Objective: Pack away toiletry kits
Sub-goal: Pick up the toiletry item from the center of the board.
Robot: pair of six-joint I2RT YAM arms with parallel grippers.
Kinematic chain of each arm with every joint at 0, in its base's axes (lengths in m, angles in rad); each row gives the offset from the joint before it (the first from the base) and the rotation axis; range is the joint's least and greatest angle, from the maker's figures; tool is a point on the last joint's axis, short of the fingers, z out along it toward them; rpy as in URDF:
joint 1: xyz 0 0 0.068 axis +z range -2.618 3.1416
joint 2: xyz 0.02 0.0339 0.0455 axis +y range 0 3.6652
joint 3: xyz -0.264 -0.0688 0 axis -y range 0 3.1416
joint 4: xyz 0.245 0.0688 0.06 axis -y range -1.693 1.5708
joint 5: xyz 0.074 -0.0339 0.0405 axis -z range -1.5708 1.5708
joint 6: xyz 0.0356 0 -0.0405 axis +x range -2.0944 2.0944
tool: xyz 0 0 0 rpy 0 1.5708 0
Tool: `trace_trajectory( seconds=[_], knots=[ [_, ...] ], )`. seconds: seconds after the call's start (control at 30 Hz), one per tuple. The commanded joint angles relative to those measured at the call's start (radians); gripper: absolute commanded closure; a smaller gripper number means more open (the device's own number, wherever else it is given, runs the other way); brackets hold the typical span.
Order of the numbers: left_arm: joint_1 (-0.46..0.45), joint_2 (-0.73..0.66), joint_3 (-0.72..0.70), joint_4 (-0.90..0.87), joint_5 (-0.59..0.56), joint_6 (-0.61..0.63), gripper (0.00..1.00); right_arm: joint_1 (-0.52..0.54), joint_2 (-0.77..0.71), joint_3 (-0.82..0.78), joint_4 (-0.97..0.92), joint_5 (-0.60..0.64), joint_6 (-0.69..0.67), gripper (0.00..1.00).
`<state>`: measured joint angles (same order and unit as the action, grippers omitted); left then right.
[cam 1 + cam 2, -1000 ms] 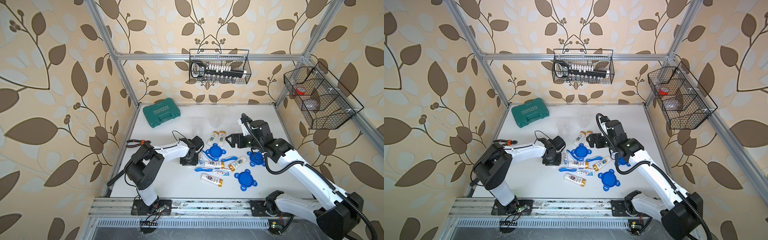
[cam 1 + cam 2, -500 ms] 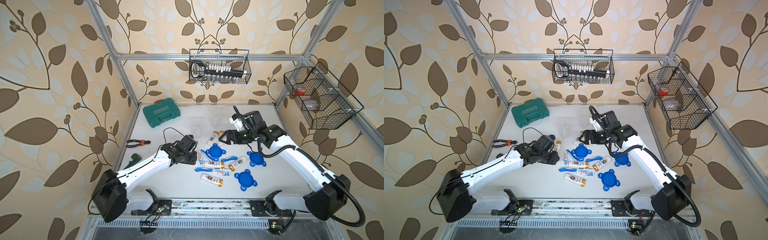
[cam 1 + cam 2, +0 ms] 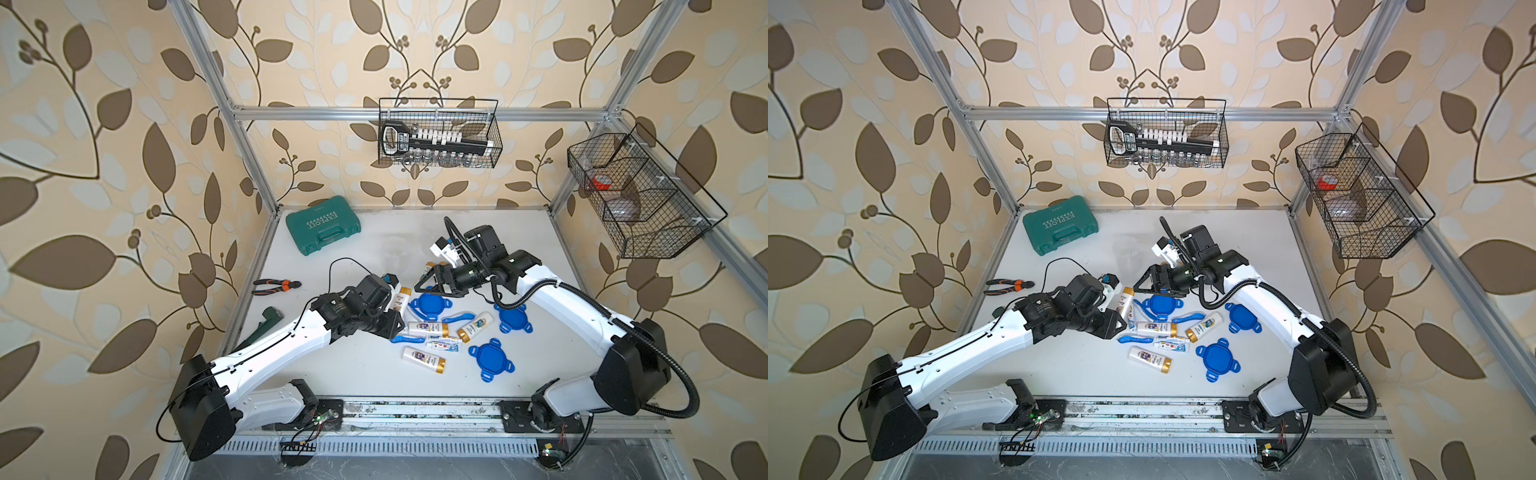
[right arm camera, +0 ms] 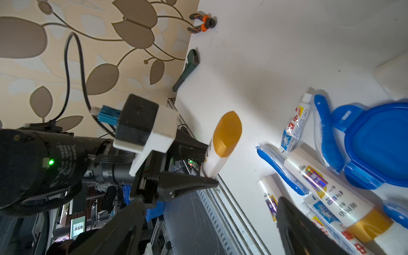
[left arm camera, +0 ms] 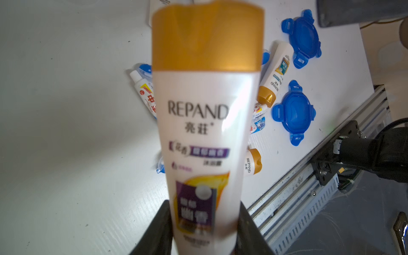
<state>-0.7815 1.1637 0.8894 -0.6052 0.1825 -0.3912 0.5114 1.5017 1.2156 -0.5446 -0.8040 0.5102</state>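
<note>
Pinching a glossy white, gold-capped bottle point(image 5: 205, 132) over the white counter point(image 5: 66, 132), the left hand point(image 5: 203, 209) hid its base; the label blurred close up. The right hand point(image 3: 430, 282) hung spread, empty, near a blue four-tabbed lid point(image 3: 430, 305).

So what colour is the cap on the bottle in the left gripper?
Gold. The left wrist view shows the cap best, on the bottle in the left gripper.
</note>
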Motion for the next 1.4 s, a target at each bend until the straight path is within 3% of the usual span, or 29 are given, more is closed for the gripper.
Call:
trace_trajectory(
  seconds=[0.0,0.4,0.97,1.03,1.17,1.2,1.3,1.37],
  knots=[
    [-0.018,0.003,0.048,0.031,0.015,0.022,0.85,0.018,0.056,0.018,0.054,-0.032,0.024,0.10],
    [-0.065,0.034,0.073,0.065,-0.018,0.001,0.87,0.041,0.143,0.022,0.113,-0.039,0.046,0.28],
    [-0.070,0.061,0.089,0.110,-0.141,-0.040,0.86,0.032,0.139,0.009,0.146,-0.080,0.061,0.82],
    [-0.068,0.052,0.082,0.119,-0.150,-0.050,0.75,0.020,0.130,0.009,0.149,-0.077,0.066,0.85],
    [-0.067,0.008,0.072,0.078,-0.156,-0.084,0.08,-0.041,0.094,0.032,0.138,-0.055,0.071,0.89],
    [-0.066,-0.007,0.070,0.063,-0.152,-0.091,0.01,-0.057,0.087,0.046,0.133,-0.046,0.071,0.90],
    [-0.027,-0.065,0.078,0.005,-0.110,-0.123,0.01,-0.094,0.072,0.128,0.078,0.010,0.029,0.92],
    [0.045,-0.094,0.100,-0.028,-0.094,-0.168,0.01,-0.098,0.078,0.216,-0.008,0.083,-0.038,0.92]
  ],
)
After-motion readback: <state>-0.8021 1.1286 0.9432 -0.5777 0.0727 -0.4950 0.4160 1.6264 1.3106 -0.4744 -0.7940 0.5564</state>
